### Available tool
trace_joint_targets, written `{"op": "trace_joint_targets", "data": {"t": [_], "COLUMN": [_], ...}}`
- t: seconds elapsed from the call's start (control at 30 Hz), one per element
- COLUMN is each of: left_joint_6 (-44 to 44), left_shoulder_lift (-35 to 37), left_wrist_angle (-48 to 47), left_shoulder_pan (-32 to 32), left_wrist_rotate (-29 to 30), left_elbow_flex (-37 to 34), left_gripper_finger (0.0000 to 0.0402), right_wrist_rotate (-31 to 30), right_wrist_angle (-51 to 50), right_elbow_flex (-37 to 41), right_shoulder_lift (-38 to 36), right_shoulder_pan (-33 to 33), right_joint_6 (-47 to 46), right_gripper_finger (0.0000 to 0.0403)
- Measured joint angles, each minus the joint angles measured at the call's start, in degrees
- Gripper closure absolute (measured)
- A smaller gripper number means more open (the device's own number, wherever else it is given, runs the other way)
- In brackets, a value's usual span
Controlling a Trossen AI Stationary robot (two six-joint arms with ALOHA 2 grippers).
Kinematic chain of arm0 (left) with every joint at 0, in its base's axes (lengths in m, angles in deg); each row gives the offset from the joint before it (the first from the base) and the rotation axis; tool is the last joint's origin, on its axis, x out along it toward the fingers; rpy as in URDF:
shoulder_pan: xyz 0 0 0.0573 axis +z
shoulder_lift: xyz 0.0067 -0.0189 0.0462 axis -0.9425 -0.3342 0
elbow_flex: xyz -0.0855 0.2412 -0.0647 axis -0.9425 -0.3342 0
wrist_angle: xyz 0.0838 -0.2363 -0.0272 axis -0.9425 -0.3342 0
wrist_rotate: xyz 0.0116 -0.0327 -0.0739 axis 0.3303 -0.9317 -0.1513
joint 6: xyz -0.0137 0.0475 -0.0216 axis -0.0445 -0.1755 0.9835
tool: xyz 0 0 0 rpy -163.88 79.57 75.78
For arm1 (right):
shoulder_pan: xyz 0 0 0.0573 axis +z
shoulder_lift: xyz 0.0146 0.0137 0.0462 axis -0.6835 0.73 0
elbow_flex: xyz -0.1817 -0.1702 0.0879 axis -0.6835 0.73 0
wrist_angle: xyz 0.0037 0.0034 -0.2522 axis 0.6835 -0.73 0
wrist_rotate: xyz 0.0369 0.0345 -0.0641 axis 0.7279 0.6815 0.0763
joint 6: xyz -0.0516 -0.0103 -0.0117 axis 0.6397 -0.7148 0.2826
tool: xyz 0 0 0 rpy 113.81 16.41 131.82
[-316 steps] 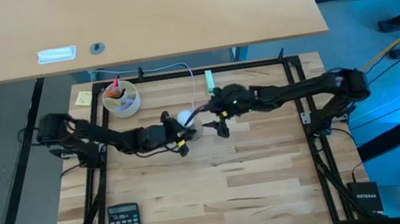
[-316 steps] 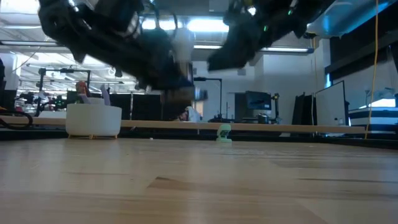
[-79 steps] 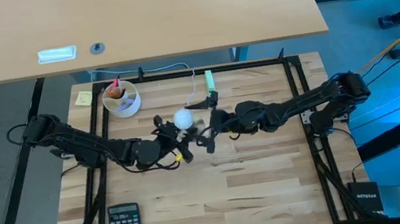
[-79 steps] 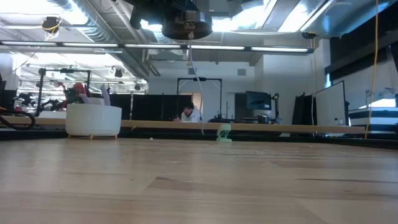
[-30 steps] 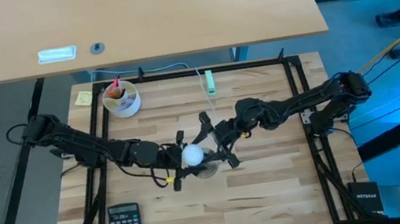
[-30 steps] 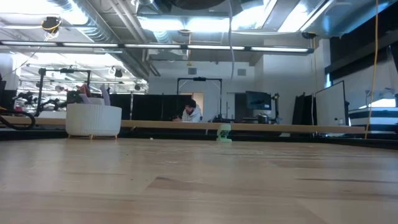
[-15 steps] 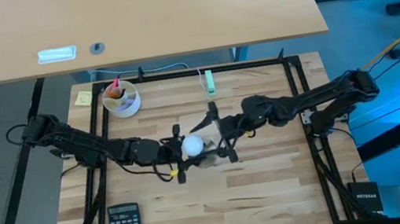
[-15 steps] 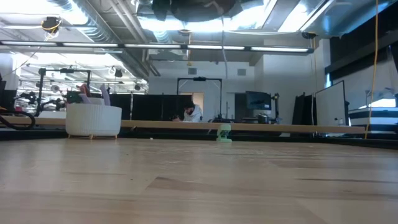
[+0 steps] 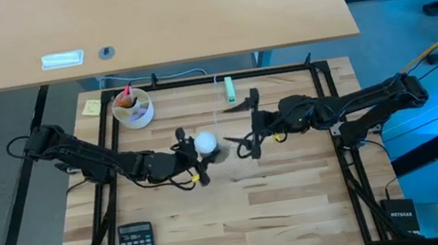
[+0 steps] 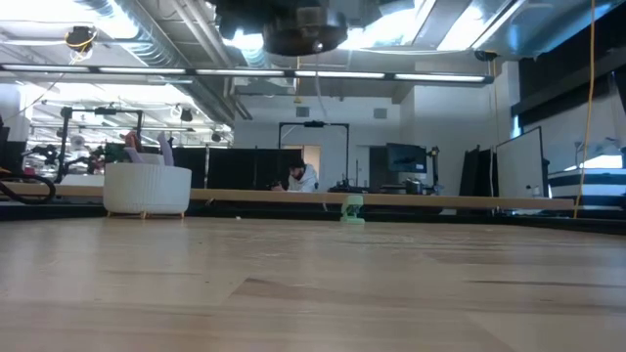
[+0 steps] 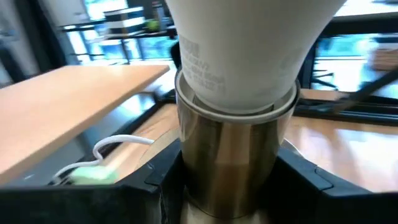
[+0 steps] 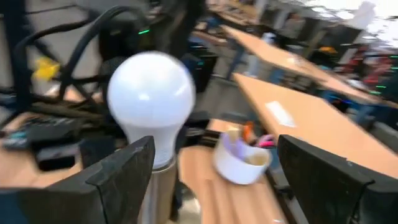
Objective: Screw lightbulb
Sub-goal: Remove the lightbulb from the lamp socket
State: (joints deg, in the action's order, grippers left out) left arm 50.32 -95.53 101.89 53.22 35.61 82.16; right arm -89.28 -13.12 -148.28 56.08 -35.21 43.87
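So we've got the lightbulb [image 9: 206, 143] sitting in the middle of the high view, a bit left of center, and our left gripper [image 9: 192, 154] is the one holding things up there. From the left wrist view we see the bulb's white neck dropping into a brassy metal socket [image 11: 230, 155], and our two dark fingers [image 11: 158, 180] are clamped on either side of that socket, so the jaws are partly closed with the socket pinched between them. Our right gripper [image 9: 247, 124] is just right of the bulb in the high view, apart from it, and its jaws are spread wide with nothing in them; in the right wrist view the bulb [image 12: 151, 96] shows beyond the two open fingers [image 12: 121, 171]. In the low view the round socket base [image 10: 304, 34] hangs at the top center of the frame, well clear of the table [image 10: 313, 284], with a thin white cord [image 10: 321, 98] trailing down from it. Upper left of the wooden table we see the white bowl [image 9: 132, 108], and a calculator [image 9: 135, 244] sits at the lower left.
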Motion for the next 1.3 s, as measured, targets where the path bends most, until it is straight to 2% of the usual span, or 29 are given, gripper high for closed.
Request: {"op": "trace_joint_targets", "data": {"t": [0.13,0.23,0.37,0.43,0.53,0.67,0.87,1.0,1.07,1.2,1.3], "left_joint_6": [2.3,4.3,5.1,5.1,5.2,7.7,7.6,8.6,8.8,7.4,7.3], "left_shoulder_lift": [0.0,0.0,0.0,0.0,0.0,0.0,-0.2,-1.3,-2.5,-4.4,-4.8], "left_wrist_angle": [-1.2,-1.6,-1.6,-1.6,-1.3,-1.6,-2.9,-4.8,-4.5,-4.7,-4.7], "left_shoulder_pan": [0.0,0.0,0.0,0.0,0.0,0.0,-1.5,-2.3,-2.3,-2.2,-2.5], "left_wrist_rotate": [6.0,8.6,8.9,8.9,8.9,8.9,10.8,13.8,14.3,13.8,13.0], "left_elbow_flex": [0.0,0.0,0.0,0.0,0.0,0.6,3.4,4.7,5.7,7.8,8.1], "left_gripper_finger": [0.0232,0.0232,0.0232,0.0231,0.0231,0.0231,0.0231,0.0231,0.0231,0.0231,0.0231], "right_wrist_rotate": [-3.9,-3.5,3.3,4.4,4.3,1.2,2.8,-0.8,-3.0,-11.0,-11.3], "right_wrist_angle": [1.5,2.6,1.9,3.5,4.8,5.1,10.2,13.9,16.6,19.7,18.5], "right_elbow_flex": [0.0,0.0,0.0,0.0,0.0,0.0,0.0,0.0,0.0,-0.7,-2.4], "right_shoulder_lift": [-0.5,-0.5,-0.2,0.2,1.2,4.3,8.1,9.7,10.9,14.0,14.4], "right_shoulder_pan": [0.0,0.0,0.0,0.0,0.0,0.0,0.1,1.6,3.0,5.0,4.9], "right_joint_6": [0.2,-1.5,-7.7,-9.4,-8.6,-2.9,-1.8,-1.5,1.5,5.7,6.0], "right_gripper_finger": [0.0061,0.0061,0.0061,0.0061,0.0061,0.0061,0.0061,0.0061,0.0061,0.0061,0.0061]}}
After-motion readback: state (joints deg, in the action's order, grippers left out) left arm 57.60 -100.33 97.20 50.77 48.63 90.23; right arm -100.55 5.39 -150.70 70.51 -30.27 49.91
